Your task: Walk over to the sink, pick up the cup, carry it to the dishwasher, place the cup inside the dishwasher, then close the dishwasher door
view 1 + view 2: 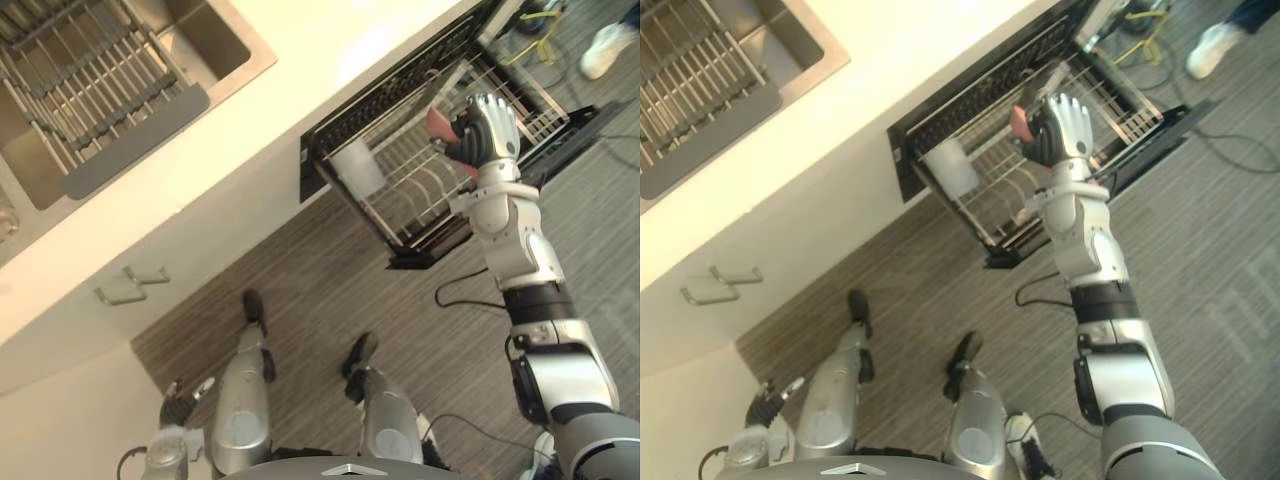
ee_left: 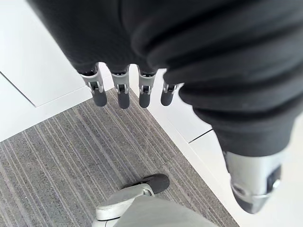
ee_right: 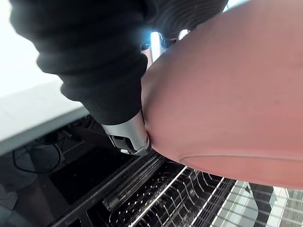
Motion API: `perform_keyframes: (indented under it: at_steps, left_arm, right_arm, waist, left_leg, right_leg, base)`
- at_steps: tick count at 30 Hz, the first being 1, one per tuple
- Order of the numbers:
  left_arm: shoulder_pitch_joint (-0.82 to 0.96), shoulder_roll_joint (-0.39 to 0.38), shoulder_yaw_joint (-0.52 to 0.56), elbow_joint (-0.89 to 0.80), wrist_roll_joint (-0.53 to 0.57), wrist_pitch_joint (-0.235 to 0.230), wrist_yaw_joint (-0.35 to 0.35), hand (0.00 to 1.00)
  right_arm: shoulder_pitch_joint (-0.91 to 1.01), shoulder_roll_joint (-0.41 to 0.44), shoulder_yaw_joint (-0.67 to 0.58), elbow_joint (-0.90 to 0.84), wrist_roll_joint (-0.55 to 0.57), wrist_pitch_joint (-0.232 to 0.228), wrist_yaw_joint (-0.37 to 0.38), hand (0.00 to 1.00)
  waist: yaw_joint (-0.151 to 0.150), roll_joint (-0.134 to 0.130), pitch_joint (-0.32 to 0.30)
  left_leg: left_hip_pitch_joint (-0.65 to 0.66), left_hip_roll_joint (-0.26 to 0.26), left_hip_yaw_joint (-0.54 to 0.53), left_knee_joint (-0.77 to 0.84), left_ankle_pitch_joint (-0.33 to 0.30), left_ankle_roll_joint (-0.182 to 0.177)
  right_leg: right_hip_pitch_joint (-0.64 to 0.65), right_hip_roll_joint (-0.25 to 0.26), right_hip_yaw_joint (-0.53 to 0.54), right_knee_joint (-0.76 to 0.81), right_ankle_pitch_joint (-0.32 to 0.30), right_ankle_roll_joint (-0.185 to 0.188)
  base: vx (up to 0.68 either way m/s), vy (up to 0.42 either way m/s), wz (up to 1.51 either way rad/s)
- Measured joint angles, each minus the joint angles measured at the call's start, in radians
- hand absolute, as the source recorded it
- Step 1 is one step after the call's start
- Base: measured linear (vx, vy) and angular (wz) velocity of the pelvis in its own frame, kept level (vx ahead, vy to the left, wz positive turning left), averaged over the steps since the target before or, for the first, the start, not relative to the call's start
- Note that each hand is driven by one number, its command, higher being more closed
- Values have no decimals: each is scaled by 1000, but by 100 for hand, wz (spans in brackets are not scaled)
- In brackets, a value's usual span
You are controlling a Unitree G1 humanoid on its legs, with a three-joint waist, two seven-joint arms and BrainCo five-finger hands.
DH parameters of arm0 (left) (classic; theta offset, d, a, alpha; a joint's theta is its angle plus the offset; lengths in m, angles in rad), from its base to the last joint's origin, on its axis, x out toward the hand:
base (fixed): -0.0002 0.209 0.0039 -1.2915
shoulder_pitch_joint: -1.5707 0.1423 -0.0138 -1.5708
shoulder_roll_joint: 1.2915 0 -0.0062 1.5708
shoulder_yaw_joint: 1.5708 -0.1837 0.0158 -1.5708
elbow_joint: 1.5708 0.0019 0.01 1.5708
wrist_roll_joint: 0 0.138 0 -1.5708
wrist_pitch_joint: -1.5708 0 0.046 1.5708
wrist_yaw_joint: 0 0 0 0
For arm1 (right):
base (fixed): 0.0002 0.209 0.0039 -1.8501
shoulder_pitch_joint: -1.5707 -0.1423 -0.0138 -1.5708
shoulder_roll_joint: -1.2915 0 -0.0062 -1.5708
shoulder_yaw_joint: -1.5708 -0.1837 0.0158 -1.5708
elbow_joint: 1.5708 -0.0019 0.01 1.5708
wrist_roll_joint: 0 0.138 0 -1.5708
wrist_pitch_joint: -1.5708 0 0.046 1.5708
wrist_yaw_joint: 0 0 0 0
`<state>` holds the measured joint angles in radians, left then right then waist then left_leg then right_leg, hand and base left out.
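My right hand (image 1: pixel 490 130) is held out over the pulled-out dishwasher rack (image 1: pixel 440 200), curled round a pink cup (image 1: pixel 440 125). The cup (image 3: pixel 222 94) looms large close before the right wrist camera, with the thumb (image 3: pixel 125 132) pressed on its side and the wire rack (image 3: pixel 165 203) below it. The dishwasher door (image 1: pixel 570 135) lies folded down past the rack. My left hand (image 1: pixel 180 405) hangs low by my side, its fingers (image 2: pixel 123 92) straight and holding nothing, above the striped floor.
A white cup (image 1: pixel 355 168) stands in the rack's near corner. The sink (image 1: pixel 100 90) with a wire drying rack lies in the counter at upper left. A cabinet handle (image 1: pixel 130 285) shows on the cupboard front. A person's shoe (image 1: pixel 610 45) is at the far right.
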<state>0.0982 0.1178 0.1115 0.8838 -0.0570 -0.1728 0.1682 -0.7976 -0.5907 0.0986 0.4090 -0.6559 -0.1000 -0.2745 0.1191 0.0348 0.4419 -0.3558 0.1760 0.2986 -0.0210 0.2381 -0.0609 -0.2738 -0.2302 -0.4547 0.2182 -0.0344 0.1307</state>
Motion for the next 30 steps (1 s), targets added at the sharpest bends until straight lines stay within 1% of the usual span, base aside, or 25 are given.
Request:
perform_keyframes:
  at_steps: [2, 3, 5, 6, 8, 10, 11, 12, 13, 15, 17, 21, 24, 26, 27, 29, 30]
  left_arm:
    - [-30, -1, -28, 1, -23, 0, 0, 0]
    - [-37, -1, -34, 0, -30, -2, 0, 0]
    - [-63, -2, -58, 0, -42, -2, 0, 0]
    - [-72, -2, -68, 0, -48, -2, 0, 0]
    - [-101, -4, -102, -2, -70, -2, -1, 0]
    - [-106, -4, -128, -10, -96, -3, -1, 0]
    - [-106, -3, -132, -10, -104, -4, -1, 0]
    - [-109, -4, -147, -12, -119, -4, -1, 0]
    - [-112, -10, -168, -14, -126, -6, -5, 0]
    - [-112, -17, -181, -15, -138, -9, -7, 0]
    - [-112, -17, -197, -19, -139, -18, -8, 0]
    - [-112, -11, -216, -32, -152, -26, -5, 0]
    - [-105, -5, -233, -49, -157, -29, -6, 0]
    - [-103, -6, -243, -51, -157, -34, -8, 0]
    - [-102, -6, -244, -52, -157, -34, -9, 0]
    - [-83, -6, -244, -81, -157, -37, -9, 0]
    - [-79, -7, -245, -89, -157, -39, -9, 0]
  right_arm:
    - [-88, -35, 50, 95, 1, 6, 0, 100]
    - [-108, -43, 62, 114, 1, 9, 0, 100]
    - [-172, -73, 93, 170, 3, 26, -14, 100]
    - [-180, -82, 98, 179, 4, 35, -20, 100]
    - [-223, -111, 112, 251, 22, 62, -39, 100]
    - [-254, -133, 142, 293, 21, 78, -43, 100]
    - [-267, -136, 149, 304, 21, 81, -46, 100]
    - [-294, -150, 158, 324, 21, 86, -63, 100]
    - [-316, -180, 168, 344, 21, 91, -77, 0]
    - [-344, -205, 172, 390, 21, 106, -84, 0]
    - [-348, -227, 172, 438, 21, 117, -87, 0]
    - [-349, -259, 173, 441, 21, 106, -86, 0]
    - [-349, -267, 173, 441, 42, 57, -87, 0]
    - [-349, -267, 170, 440, 90, 9, -111, 0]
    - [-348, -267, 170, 440, 109, 0, -115, 0]
    - [-335, -265, 148, 431, 213, -30, -119, 0]
    - [-327, -264, 123, 427, 246, -39, -118, 0]
  waist:
    - [18, 24, 16]
    - [21, 30, 19]
    - [27, 54, 34]
    - [31, 60, 38]
    - [39, 89, 57]
    - [45, 103, 63]
    - [47, 105, 64]
    - [47, 116, 69]
    - [52, 131, 76]
    - [65, 134, 74]
    - [65, 136, 73]
    - [63, 139, 71]
    - [61, 143, 68]
    - [54, 154, 61]
    - [52, 157, 59]
    - [37, 159, 57]
    - [33, 160, 57]
  left_leg:
    - [-26, -3, -9, 1, 3, 3]
    - [-33, -5, -17, 1, 4, 6]
    - [-64, -12, -30, 1, 10, 12]
    - [-69, -15, -32, 0, 11, 13]
    - [-83, -25, -48, -2, 14, 17]
    - [-89, -32, -51, -14, 19, 17]
    - [-91, -35, -52, -25, 25, 17]
    - [-99, -41, -55, -40, 37, 19]
    - [-103, -50, -54, -56, 45, 22]
    - [-120, -60, -68, -55, 47, 24]
    - [-121, -71, -88, -55, 47, 24]
    - [-121, -84, -109, -55, 47, 23]
    - [-116, -89, -110, -56, 47, 23]
    - [-109, -93, -117, -56, 47, 23]
    - [-105, -95, -119, -57, 47, 23]
    - [-76, -100, -131, -58, 47, 23]
    - [-68, -100, -135, -58, 46, 22]
  right_leg:
    - [-24, -1, -1, -1, 5, -1]
    - [-31, -3, -2, 1, 5, -1]
    - [-63, -11, -6, 13, 6, -1]
    - [-69, -13, -7, 16, 6, -1]
    - [-79, -24, -18, 24, 6, 0]
    - [-94, -30, -15, 27, 6, 0]
    - [-106, -32, -10, 31, 6, 1]
    - [-126, -39, -7, 42, 6, 1]
    - [-145, -47, 0, 51, 7, 3]
    - [-175, -60, 11, 56, 11, 10]
    - [-178, -70, 19, 58, 14, 14]
    - [-179, -82, 24, 57, 19, 21]
    - [-177, -87, 29, 57, 24, 23]
    - [-166, -91, 25, 57, 28, 26]
    - [-161, -92, 23, 57, 28, 26]
    - [-121, -96, 14, 50, 29, 28]
    - [-110, -96, 8, 46, 29, 28]
  base:
    - [-1, 2, 2]
    - [-1, 2, 7]
    - [2, 6, 9]
    - [3, 11, 8]
    - [0, 15, 14]
    - [-2, 9, 4]
    - [-2, 16, -4]
    - [-8, 22, -4]
    - [-11, 23, -3]
    - [-1, 4, -12]
    - [20, -2, -1]
    - [4, 1, 1]
    - [0, 0, 0]
    - [-22, -3, 5]
    - [-11, -8, 8]
    - [-2, -11, 10]
    - [1, -18, 11]
